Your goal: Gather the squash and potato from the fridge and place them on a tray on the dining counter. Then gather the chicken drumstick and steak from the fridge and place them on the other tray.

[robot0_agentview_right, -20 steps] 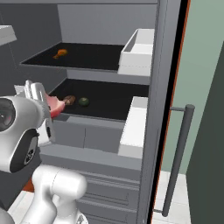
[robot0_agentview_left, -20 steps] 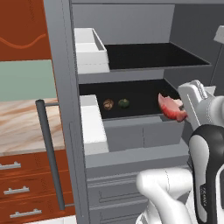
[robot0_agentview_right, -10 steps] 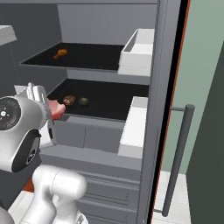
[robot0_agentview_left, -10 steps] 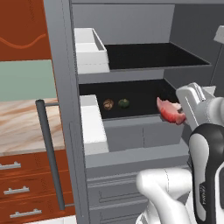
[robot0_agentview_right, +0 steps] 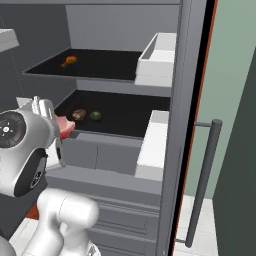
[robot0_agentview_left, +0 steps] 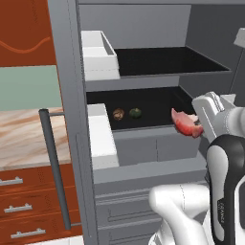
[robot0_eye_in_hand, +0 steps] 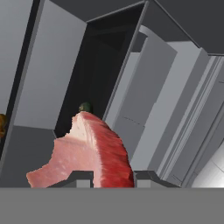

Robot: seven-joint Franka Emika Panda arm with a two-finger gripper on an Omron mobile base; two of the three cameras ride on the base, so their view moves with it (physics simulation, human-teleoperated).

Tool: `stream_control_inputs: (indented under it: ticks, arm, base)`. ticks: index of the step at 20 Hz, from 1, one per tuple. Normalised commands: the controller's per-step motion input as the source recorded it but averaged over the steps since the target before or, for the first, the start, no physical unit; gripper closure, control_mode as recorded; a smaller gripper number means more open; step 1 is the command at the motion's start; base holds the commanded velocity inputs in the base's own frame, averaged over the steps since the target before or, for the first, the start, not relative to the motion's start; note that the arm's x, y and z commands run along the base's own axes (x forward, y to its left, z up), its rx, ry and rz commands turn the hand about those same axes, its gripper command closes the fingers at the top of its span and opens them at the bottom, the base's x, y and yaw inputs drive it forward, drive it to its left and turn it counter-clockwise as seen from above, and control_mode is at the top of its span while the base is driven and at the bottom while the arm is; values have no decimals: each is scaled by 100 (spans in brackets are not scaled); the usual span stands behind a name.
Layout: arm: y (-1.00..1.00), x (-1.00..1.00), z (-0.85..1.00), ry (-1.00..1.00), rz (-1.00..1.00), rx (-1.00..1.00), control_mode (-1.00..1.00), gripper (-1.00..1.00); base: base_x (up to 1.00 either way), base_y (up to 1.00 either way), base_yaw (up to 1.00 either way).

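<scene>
Now the tool [robot0_eye_in_hand: 107, 177] is clamped on the steak [robot0_agentview_left: 186, 124], held just outside the fridge [robot0_agentview_left: 143, 158] at its lower shelf, where potato [robot0_agentview_left: 118, 114] and squash [robot0_agentview_left: 135, 113] sit side by side.

White robot arm bent upright, its wrist level, fingers [robot0_eye_in_hand: 85, 178] clamped on either side of a pink steak [robot0_agentview_left: 185, 125].

Flat, even rendered light, sharp throughout, deep shade over the black fridge shelves [robot0_agentview_left: 162, 60].
</scene>
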Motion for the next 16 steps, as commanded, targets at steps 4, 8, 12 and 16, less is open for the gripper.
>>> stream_control_inputs:
  ticks: [4, 8, 12, 16]
  arm:
    - [0, 0, 0, 0, 0, 0, 100, 100]
    - [0, 0, 0, 0, 0, 0, 100, 100]
    - [0, 0, 0, 0, 0, 0, 100, 100]
    - [0, 0, 0, 0, 0, 0, 100, 100]
  base:
    - [-21, 0, 0]
    - [-36, 0, 0]
    - [-51, 0, 0]
    - [-48, 0, 0]
